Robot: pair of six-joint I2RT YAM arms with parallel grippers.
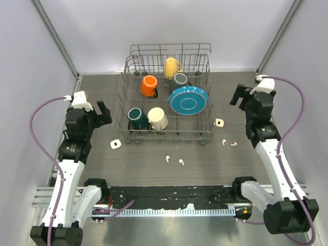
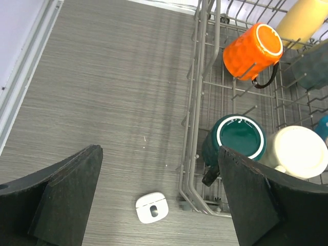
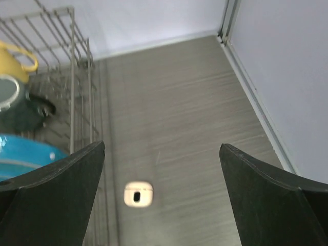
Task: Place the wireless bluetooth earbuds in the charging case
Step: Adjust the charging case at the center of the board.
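Several tiny white earbuds lie loose on the table: two (image 1: pixel 167 159) (image 1: pixel 181 162) in front of the rack, two more (image 1: pixel 223 142) (image 1: pixel 233 144) toward the right. A closed white charging case (image 1: pixel 116 144) (image 2: pixel 152 207) rests left of the rack's front corner, below and between my left gripper's (image 1: pixel 104 112) (image 2: pixel 160 202) open fingers. A second closed case (image 1: pixel 219 122) (image 3: pixel 138 195) sits right of the rack, under my open right gripper (image 1: pixel 239 95) (image 3: pixel 161 200). Both grippers hover above the table, holding nothing.
A wire dish rack (image 1: pixel 165 128) stands mid-table with orange (image 1: pixel 149 85), yellow (image 1: pixel 171 67), teal (image 1: pixel 137 118), cream (image 1: pixel 157 118) and grey (image 1: pixel 180 79) mugs and a blue plate (image 1: pixel 189 100). Walls close in on the left, right and back sides.
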